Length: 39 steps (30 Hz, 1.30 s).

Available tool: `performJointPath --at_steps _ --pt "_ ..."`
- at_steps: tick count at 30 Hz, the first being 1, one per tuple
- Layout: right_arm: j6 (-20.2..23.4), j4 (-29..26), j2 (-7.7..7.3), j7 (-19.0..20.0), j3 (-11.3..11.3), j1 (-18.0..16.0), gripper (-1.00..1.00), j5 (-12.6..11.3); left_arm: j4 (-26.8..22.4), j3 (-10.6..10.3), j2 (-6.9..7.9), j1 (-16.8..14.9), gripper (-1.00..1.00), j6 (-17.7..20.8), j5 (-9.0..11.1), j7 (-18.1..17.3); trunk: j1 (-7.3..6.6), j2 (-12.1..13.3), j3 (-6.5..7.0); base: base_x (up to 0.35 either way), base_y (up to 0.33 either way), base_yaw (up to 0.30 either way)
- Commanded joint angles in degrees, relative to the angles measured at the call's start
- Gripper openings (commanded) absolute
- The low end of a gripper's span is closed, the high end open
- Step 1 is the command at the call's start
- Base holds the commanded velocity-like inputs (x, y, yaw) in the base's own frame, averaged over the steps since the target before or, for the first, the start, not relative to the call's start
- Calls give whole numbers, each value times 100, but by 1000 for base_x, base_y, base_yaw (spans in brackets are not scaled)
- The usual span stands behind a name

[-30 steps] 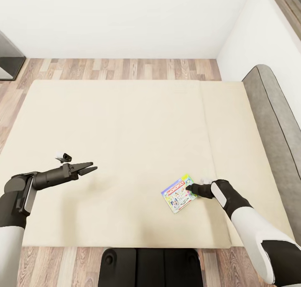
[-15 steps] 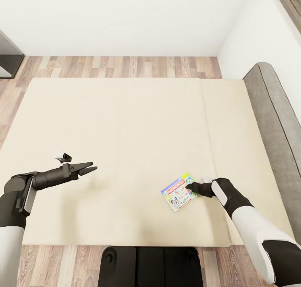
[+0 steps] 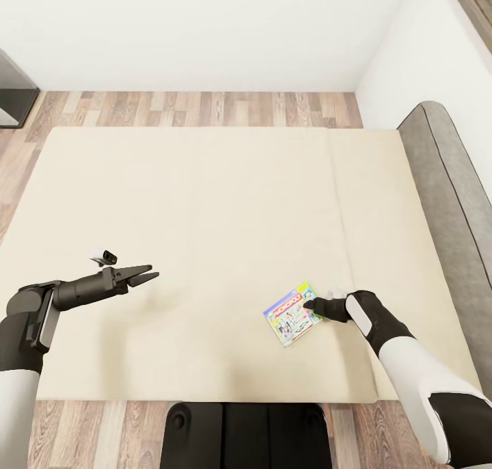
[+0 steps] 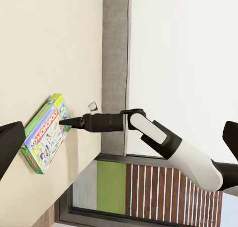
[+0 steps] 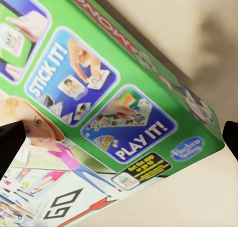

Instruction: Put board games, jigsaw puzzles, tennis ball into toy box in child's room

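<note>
My left tool (image 3: 145, 274) hangs above the near left part of the bed (image 3: 205, 202), its two dark fingers (image 3: 140, 271) set wide apart and holding nothing. It points toward the middle of the mattress, and a faint shadow falls beneath it. A small white-and-black camera block (image 3: 104, 256) sits just beside it on the arm.

The beige mattress runs wide across the head view, with wood-plank floor (image 3: 198, 109) beyond its far edge and a white wall (image 3: 205, 31) behind. A dark piece of furniture (image 3: 14, 89) shows at the far left corner.

One board game (image 3: 292, 314) lies flat on the mattress, near the front edge and right of centre, turned at an angle. It is the white-and-green box with a red logo; the right wrist view shows its green border and printed panels at close range (image 5: 114, 113).

My right tool (image 3: 307, 306) is at the box's right edge. In the left wrist view its tip (image 4: 63, 122) meets the box's upper corner (image 4: 45, 133). I cannot tell whether the fingers are spread or clamped on the box.

The grey headboard (image 3: 451, 202) runs along the right side of the bed.
</note>
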Motion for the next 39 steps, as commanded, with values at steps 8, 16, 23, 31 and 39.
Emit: performJointPath --at_steps 8,16,23,31,39 --pt "-151 109 68 111 -13 5 100 171 3 -2 -2 -5 100 58 -8 -25 10 -3 -7 0 0 0" --pt "-138 84 115 126 -23 3 100 169 3 -2 -2 -5 100 60 -8 -25 10 -3 -7 0 0 0" --pt "-134 81 121 127 -28 2 100 168 3 -2 -2 -5 100 60 -8 -25 10 -3 17 0 0 -23" --pt "-134 81 115 126 -24 2 100 168 3 -2 -2 -5 100 59 -8 -25 10 -3 49 0 0 -35" --pt "-134 81 114 126 -21 2 100 168 3 -2 -2 -5 100 59 -8 -25 10 -3 53 0 0 -4"
